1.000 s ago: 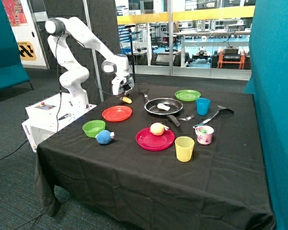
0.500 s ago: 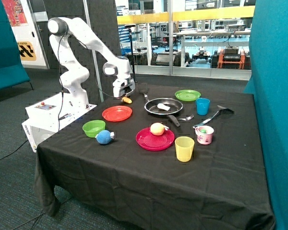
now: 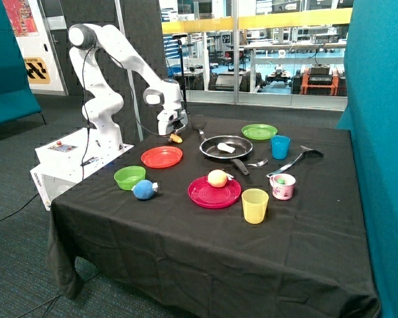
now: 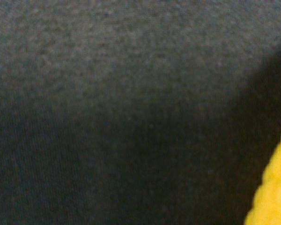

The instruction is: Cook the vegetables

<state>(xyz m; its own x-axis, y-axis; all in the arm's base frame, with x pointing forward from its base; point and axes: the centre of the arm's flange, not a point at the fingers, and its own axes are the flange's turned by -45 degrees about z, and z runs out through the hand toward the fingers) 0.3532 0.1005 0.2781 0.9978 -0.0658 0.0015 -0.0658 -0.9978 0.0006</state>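
The pale-yellow oval vegetable [image 3: 176, 138] lies on the black cloth behind the orange plate [image 3: 162, 157]. It also shows at the edge of the wrist view [image 4: 274, 187], very close over the cloth. My gripper [image 3: 173, 132] is low right over it, at or touching it; I cannot see its grip. The whitish flat vegetable [image 3: 226, 148] lies inside the pan.
A green bowl [image 3: 129, 177] and a blue ball [image 3: 144, 190] sit near the front. A red plate [image 3: 214, 196] holds a round fruit [image 3: 217, 178]. A yellow cup [image 3: 255, 205], pink mug [image 3: 282, 186], blue cup [image 3: 280, 146], green plate [image 3: 259, 132] and spatula [image 3: 298, 160] stand to the right of the pan.
The arm has reached further and the gripper has come down onto the pale-yellow vegetable. Nothing else on the table has moved.
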